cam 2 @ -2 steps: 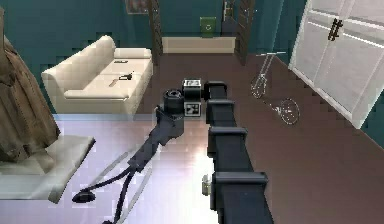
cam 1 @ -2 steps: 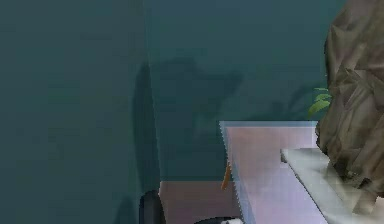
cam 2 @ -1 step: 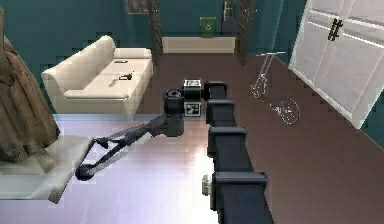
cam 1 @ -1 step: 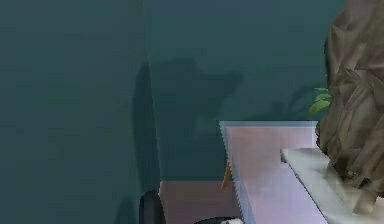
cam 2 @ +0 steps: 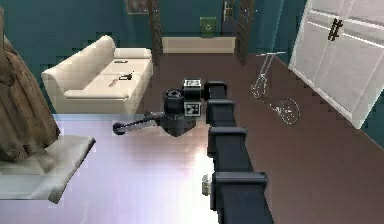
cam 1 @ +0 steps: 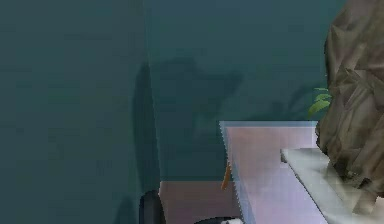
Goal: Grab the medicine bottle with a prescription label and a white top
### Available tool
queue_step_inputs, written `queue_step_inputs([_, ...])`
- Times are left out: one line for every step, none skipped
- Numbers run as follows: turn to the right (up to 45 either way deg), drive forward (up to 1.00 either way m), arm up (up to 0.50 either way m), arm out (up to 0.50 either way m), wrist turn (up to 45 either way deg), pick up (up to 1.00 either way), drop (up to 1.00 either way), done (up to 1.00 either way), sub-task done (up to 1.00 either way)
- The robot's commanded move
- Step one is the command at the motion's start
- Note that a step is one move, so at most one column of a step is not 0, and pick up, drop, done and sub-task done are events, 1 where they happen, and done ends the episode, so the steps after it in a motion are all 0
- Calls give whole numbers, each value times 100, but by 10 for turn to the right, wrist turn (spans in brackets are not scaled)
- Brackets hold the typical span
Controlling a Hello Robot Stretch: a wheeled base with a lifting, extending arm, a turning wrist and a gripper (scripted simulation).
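We judge the task to be at an early stage: the grab is not done, and the search seems unfinished too. In the arm side view the arm (cam 2: 232, 150) rises from the bottom edge right of the middle and lies stretched over a pale table (cam 2: 140, 175) that fills the lower left of the frame. The gripper (cam 2: 122, 127) points toward the frame's left, just below the table's far edge. At its far end we see only bare tabletop, so we take it that it holds nothing; how its fingers are set cannot be read from these pictures. Where the medicine bottle is we cannot tell for sure. On the table we make out only a rough brown statue (cam 2: 18, 100) on a pale base (cam 2: 50, 160) at the left edge and a small pale bottle-like thing close against the arm's left side, low in the frame. The same statue (cam 1: 360, 90) stands at the right of the forward view, with a green leaf (cam 1: 320, 100) beside it and a teal wall (cam 1: 80, 90) behind. On the cream sofa (cam 2: 95, 75) at the upper left of the arm side view lie a couple of small dark things (cam 2: 122, 70), too small to name. A bicycle (cam 2: 272, 85) and white doors (cam 2: 345, 50) sit at the upper right. What is left, as we see it, is nearly everything: finding the bottle, bringing the gripper to it and lifting it clear.
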Motion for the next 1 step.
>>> queue_step_inputs([0,0,0,0,450,0,0,0,0])
